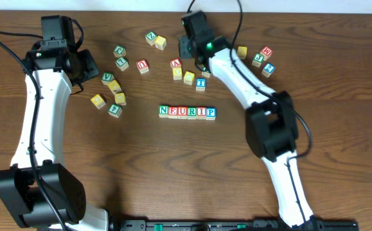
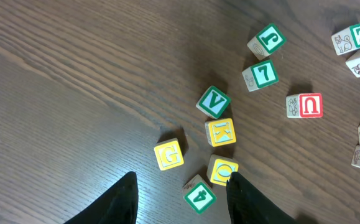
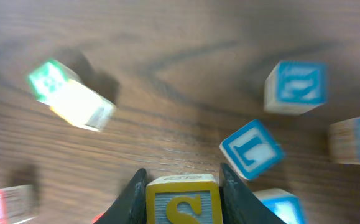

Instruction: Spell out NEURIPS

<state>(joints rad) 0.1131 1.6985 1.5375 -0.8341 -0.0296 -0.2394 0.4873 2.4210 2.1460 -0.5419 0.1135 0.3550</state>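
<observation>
Six lettered cubes stood touching in one row mid-tabletop, reading NEURIP. The right hand clamped the seventh, a yellow S cube (just that one). The left hand hung part-open, holding nothing.

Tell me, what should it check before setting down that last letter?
1. S cube gripped in right hand: ok.
2. Existing row reads NEURIP: ok.
3. Bare table right of P cube: ok.
4. Open left hand away from the row, near the 4 cube: ok.
5. S turned the right way for reading in the row: cannot tell.
</observation>
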